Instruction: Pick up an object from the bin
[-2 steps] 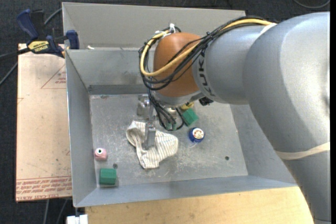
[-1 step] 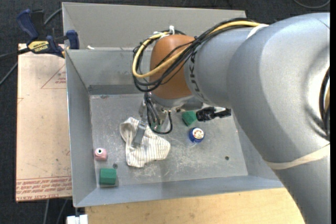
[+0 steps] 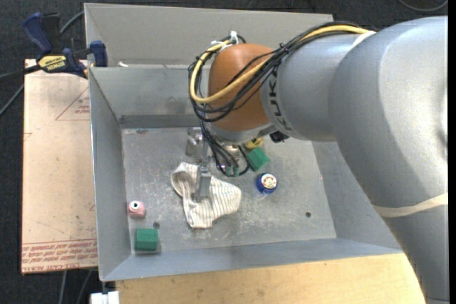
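your jaws sit low on the crumpled pale cloth in the middle of the bin, near a small blue round cap; you can't tell whether they're open or closed.

crumpled off-white cloth, faint stripes, bunched and folded on itself, lying on the floor of the bin, near the middle, slightly toward the front
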{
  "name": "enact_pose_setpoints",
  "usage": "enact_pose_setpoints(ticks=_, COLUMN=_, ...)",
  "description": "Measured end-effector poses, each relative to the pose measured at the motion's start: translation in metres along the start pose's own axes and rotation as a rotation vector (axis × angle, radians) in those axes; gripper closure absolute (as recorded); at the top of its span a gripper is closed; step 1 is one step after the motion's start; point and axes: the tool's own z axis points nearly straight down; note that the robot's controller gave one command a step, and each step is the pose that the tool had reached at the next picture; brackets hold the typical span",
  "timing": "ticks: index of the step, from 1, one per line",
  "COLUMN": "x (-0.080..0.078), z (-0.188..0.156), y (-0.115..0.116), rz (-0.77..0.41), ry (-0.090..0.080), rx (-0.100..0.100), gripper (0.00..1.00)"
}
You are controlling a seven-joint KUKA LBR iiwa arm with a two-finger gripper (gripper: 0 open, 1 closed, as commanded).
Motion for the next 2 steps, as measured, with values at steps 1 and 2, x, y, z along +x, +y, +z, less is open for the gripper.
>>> enact_pose_setpoints(ticks=1, x=0.007, z=0.0, y=0.011, rz=0.368, ry=-0.004, rx=-0.001, gripper=0.0)
enact_pose_setpoints(ticks=2, x=0.017, z=-0.001, y=0.006, rz=0.253, ry=-0.006, rx=-0.003, gripper=1.0)
